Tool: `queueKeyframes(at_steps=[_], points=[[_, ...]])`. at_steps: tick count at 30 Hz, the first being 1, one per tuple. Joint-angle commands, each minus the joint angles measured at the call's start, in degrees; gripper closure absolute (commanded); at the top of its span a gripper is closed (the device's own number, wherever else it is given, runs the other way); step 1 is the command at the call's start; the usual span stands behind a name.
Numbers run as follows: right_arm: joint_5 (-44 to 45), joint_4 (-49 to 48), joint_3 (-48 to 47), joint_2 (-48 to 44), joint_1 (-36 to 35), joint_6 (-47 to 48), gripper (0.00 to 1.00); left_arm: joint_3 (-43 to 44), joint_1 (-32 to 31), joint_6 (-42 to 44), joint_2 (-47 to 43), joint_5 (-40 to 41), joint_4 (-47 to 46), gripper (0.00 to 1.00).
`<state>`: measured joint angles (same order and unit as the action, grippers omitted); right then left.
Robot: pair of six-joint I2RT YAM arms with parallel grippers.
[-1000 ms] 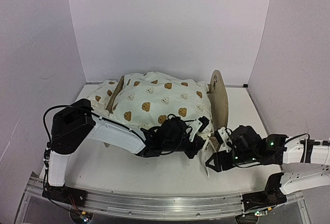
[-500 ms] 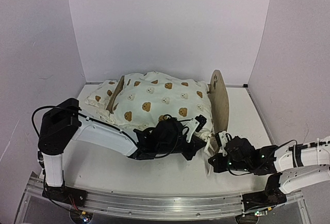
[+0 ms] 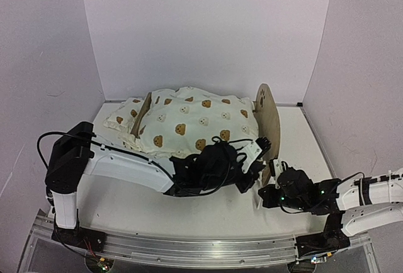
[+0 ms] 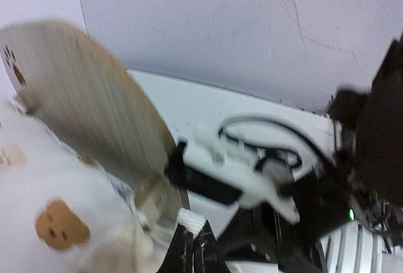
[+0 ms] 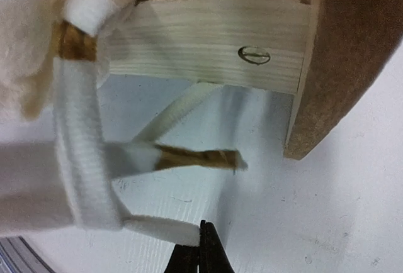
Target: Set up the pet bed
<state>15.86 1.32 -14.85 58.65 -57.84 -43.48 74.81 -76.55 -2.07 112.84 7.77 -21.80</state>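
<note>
Two closed hands meet at the pet bed [image 3: 267, 119] corner: left hand [image 4: 191, 248] pinches a cushion tie [image 4: 192, 220], right hand [image 5: 201, 248] pinches a second tie [image 5: 157, 229].

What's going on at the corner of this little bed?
Both arms work at the near corner of the pet bed, at its right end; the bear-print cushion lies on the frame. The left gripper and right gripper are each shut on a white cushion tie, seemingly to fasten it.

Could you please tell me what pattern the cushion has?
The cushion is cream with brown bear faces, clearest in the top view.
</note>
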Motion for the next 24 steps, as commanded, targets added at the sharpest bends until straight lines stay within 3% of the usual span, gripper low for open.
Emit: queueKeyframes(at_steps=[1,6,10,16,24], points=[[-0.32,-0.76,0.92,1.67,-0.20,-2.32,1.00,15.72,1.73,13.02,4.03,6.27,-4.57,1.00],[-0.56,-7.52,5.31,3.28,-2.30,-10.43,1.00,28.59,4.99,17.17,14.28,4.00,-4.76,1.00],[0.84,-12.23,7.10,10.40,-5.73,-17.44,1.00,38.85,7.02,21.07,22.25,6.43,-7.14,1.00],[1.96,-13.63,5.72,16.89,-9.37,-20.95,1.00,36.28,8.22,21.77,19.53,5.85,-19.97,1.00],[10.61,-1.80,6.37,4.31,-9.23,-21.44,1.00,33.55,8.18,23.63,15.52,9.36,-29.77,1.00]])
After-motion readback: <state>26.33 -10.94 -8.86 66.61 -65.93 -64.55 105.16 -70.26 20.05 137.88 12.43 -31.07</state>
